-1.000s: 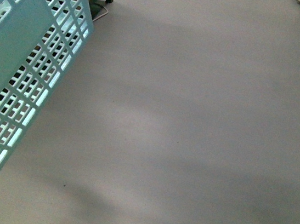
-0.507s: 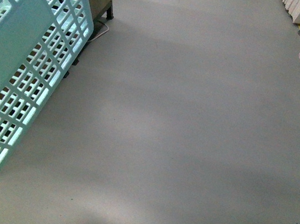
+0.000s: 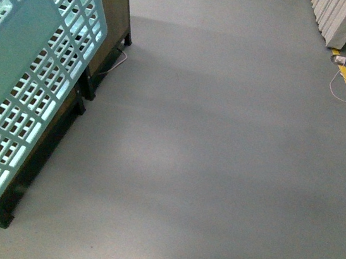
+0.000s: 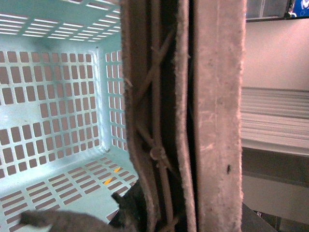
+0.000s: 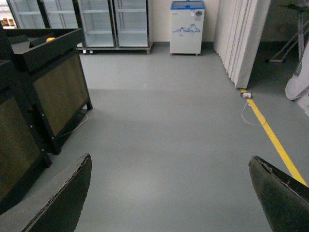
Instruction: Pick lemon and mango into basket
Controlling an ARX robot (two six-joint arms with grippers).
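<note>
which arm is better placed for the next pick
Right, probably. The right gripper is open and empty, while the left wrist view sits tight against the handle of the basket, so that arm looks busy carrying it.

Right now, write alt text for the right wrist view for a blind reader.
The right tool hangs open and empty over a smooth grey floor. Along one side are dark wooden display stands, along the other runs a yellow painted floor line, and glass-door refrigerators and a small white freezer with a blue lid stand at the far wall.
</note>
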